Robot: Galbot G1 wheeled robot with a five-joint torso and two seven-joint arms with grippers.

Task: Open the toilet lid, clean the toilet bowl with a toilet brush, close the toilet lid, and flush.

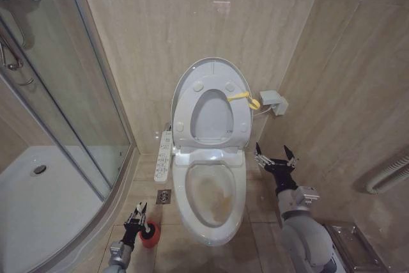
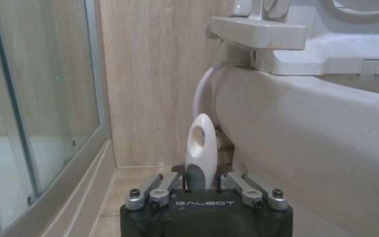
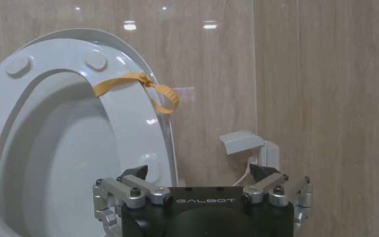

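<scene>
The left pincer [image 2: 204, 190] is seen low beside the bowl, clenched on the toilet brush [image 2: 199, 148], whose white looped handle stands upright between its fingers; the head is judged to sit in the red holder [image 1: 149, 234] directly beneath. A straight upward lift is advised, so that the holder is not tipped and the handle is kept off the toilet bowl [image 1: 211, 197], which lies just beside the pincer on its inner side. The right pincer [image 1: 275, 160] is held released, empty, beside the bowl's far rim. Beyond it, the toilet lid [image 3: 64, 54] is already raised against the wall, with the seat tied to it by a yellow band [image 3: 133, 89].
</scene>
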